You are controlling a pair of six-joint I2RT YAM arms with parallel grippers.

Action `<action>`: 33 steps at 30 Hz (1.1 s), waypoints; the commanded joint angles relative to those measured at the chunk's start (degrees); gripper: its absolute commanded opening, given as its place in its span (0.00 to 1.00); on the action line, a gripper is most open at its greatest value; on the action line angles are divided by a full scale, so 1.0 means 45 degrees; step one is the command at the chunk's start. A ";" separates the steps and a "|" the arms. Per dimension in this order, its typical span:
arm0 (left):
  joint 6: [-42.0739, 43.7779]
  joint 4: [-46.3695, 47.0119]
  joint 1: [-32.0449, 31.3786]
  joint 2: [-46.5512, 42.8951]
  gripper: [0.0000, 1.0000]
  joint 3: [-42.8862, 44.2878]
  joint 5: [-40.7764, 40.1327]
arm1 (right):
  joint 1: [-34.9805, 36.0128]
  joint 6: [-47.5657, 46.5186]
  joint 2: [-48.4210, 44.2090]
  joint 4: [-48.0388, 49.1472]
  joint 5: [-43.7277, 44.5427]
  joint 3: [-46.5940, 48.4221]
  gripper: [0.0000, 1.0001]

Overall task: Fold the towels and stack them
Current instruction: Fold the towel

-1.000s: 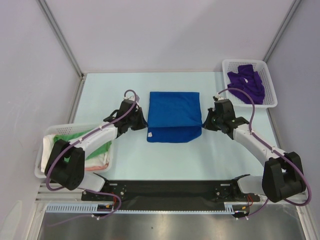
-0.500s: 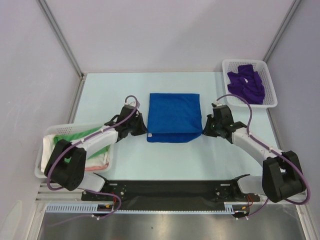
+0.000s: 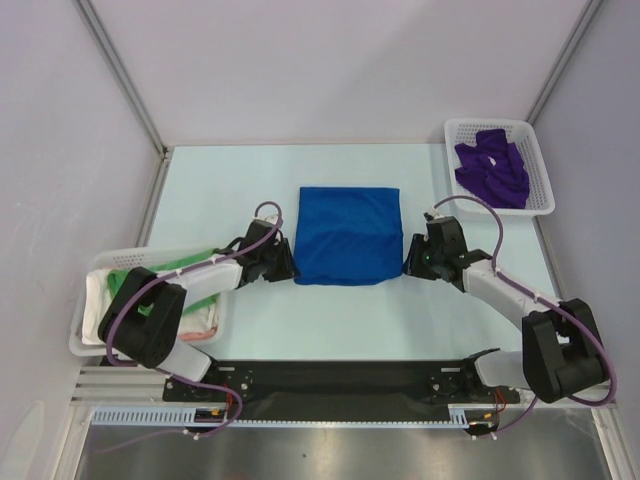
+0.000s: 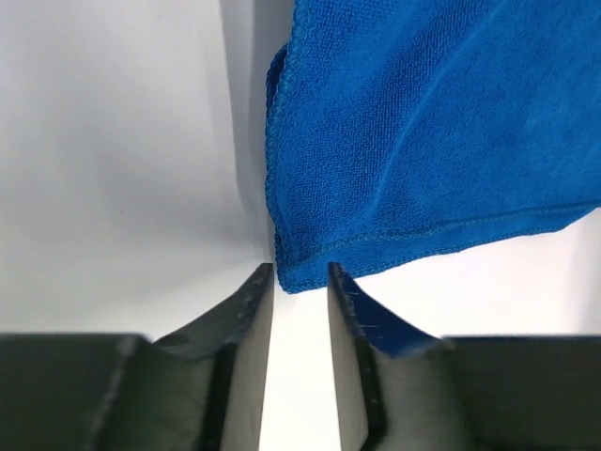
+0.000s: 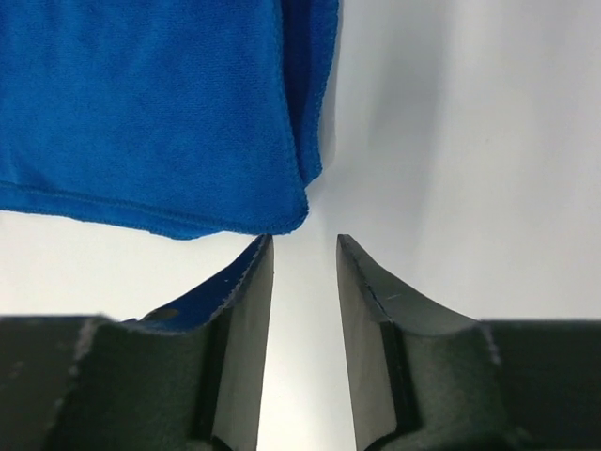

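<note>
Pale, smooth table with plain grey walls behind it fills the overhead view. At the near edge sit the two arm bases. Near the left base a white mesh basket holds folded towels, a green towel on top and white and pinkish ones beside it.

A little farther, the left gripper and the right gripper lie low at the two near corners of the blue towel. Both stand slightly open and hold nothing. In the wrist views the left near corner shows between the parted left fingertips, the right one just in front of the right fingertips.

The blue towel is soft terry with a stitched hem, folded into an almost square shape in the middle of the table. Its folded layers show at both side edges. Both arms are about equally near to it, so either one probably can reach for the next fold.

Farthest, at the right back corner, another mesh basket holds a crumpled purple towel.
</note>
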 commanded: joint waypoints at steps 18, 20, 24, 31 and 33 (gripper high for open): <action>-0.0141 0.0786 -0.0083 -0.0127 0.49 -0.0220 -0.0786 | -0.0747 0.0969 0.2599 0.4830 -0.1559 -0.0387 0.43; -0.0121 0.0786 -0.0103 -0.0029 0.47 -0.0122 -0.0727 | -0.0727 0.1008 0.2911 0.4693 -0.1755 0.0021 0.38; -0.0082 0.0767 -0.0083 0.0205 0.43 0.0093 -0.0610 | -0.0552 0.1086 0.3205 0.4108 -0.2204 0.0784 0.17; -0.0004 0.0669 -0.0064 0.0284 0.37 0.0230 -0.0532 | -0.0415 0.0697 0.2132 0.1083 -0.1834 0.2597 0.11; -0.0004 0.0650 -0.0064 0.0264 0.37 0.0328 -0.0473 | -0.0434 0.0599 0.1878 0.0261 -0.1736 0.2990 0.19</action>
